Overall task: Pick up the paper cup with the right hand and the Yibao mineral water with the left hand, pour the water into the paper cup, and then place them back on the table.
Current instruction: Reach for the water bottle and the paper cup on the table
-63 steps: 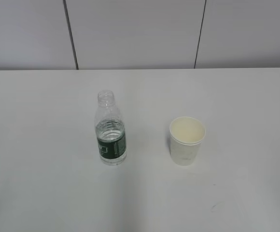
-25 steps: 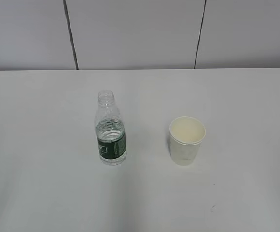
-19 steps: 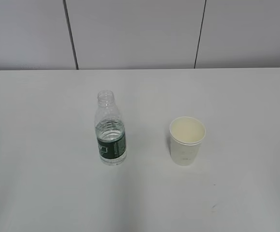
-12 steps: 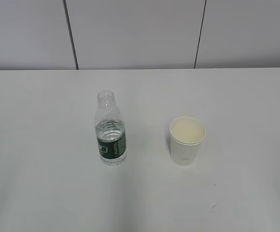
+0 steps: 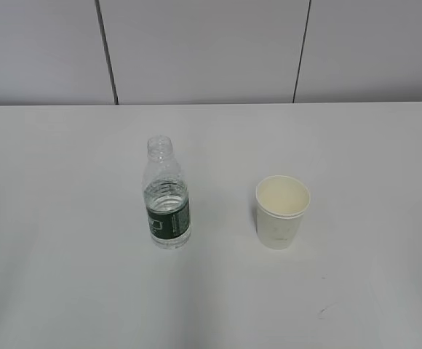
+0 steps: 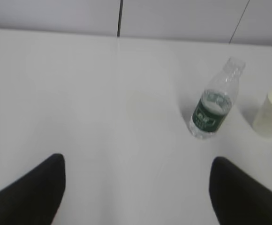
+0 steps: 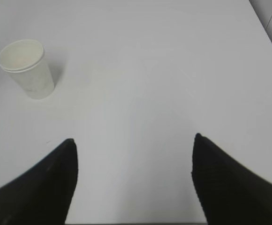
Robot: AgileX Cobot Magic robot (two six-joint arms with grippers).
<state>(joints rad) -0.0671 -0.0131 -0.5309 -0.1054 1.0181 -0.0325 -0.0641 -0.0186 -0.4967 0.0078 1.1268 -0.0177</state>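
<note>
Now, from my remote station, the scene as I read it:

Left end effector [image 6: 136, 171]: I see its two black fingers [image 6: 30, 192] spread wide at the bottom corners of the left wrist view, nothing between them but bare table; it grips nothing.

Right end effector [image 7: 133, 161]: I see the same wide spread in the right wrist view, dark fingers [image 7: 37, 187] low in the picture, empty, hanging over plain tabletop.

Yibao mineral water [image 5: 166, 198]: upright on the table, capless, part filled, dark green label band low on its body; in the left wrist view it stands ahead and to the right of the left end effector, well apart from it.

Paper cup [image 5: 281, 211]: upright, mouth open, cream inside, standing to the right of the bottle and near it, not touching; in the right wrist view it sits ahead and to the left, clear of the fingers.

Table [image 5: 65, 276]: plain white, reaching back to a grey panelled wall [image 5: 204, 51].

Exterior view: neither arm shows.
</note>
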